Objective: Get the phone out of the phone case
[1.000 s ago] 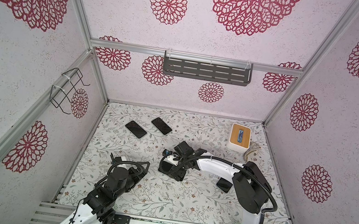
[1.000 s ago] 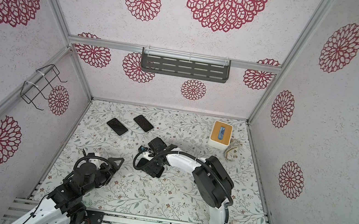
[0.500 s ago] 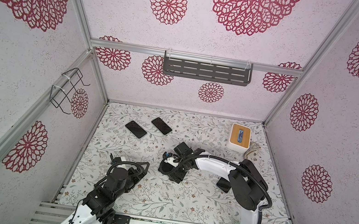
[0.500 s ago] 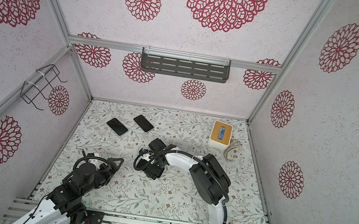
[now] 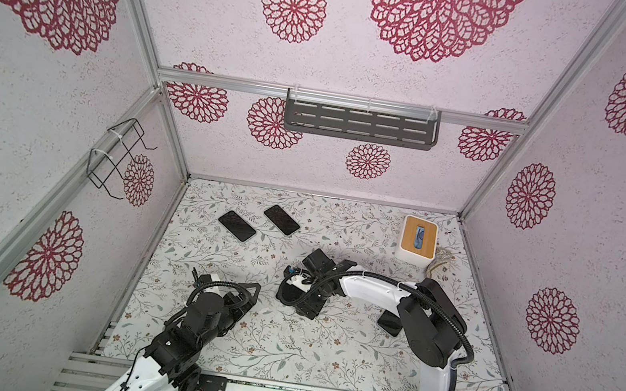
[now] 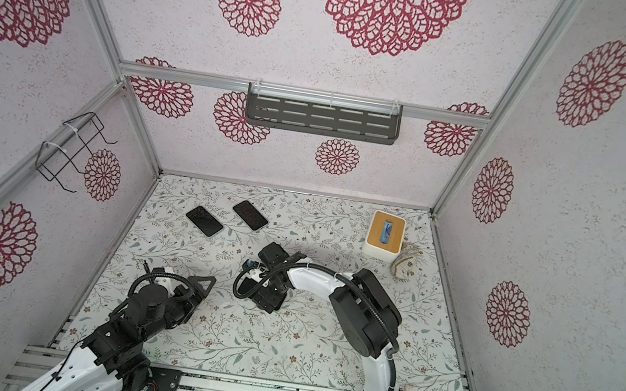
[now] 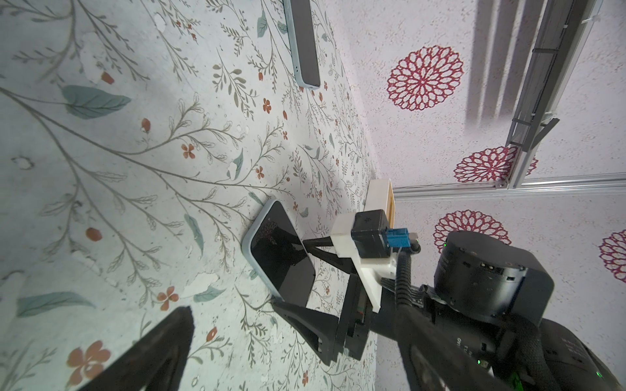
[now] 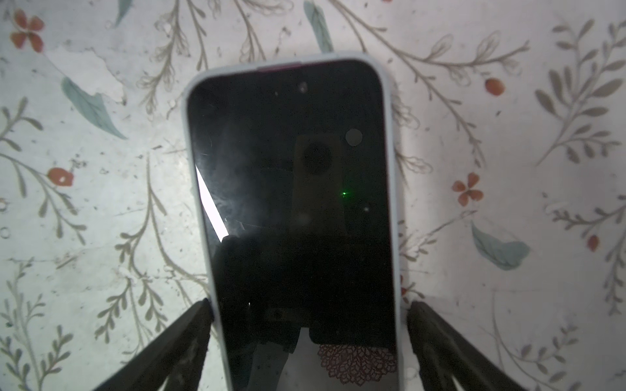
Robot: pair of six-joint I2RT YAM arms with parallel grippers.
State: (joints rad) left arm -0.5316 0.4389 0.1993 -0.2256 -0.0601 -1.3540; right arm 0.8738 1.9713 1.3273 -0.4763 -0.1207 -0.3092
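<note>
1. Overhead, in both top views, your right gripper [image 5: 298, 299] sits low over the cased phone [image 5: 285, 295] mid-tabletop [image 5: 321, 353]. The left gripper [image 5: 236, 286] hangs apart, spread wide and empty.
2. From the left wrist, the right jaws straddle one end of the flat-lying phone.
3. From the right wrist, the fingers [image 8: 189, 325] stand wide beside the phone case [image 8: 393, 169], clamping nothing. You're at the grasp step; next, likely a square pinch.

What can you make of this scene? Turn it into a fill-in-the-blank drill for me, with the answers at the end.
1. The black-screened phone in a pale case lies screen-___ on the floral mat.
2. The ___ hand has one finger on each side of it.
3. The white box with a wooden lid stands in the mat's far ___ corner.
4. ___ other dark flat phones lie side by side near the far left wall.

Answers: up; right; right; two
</note>
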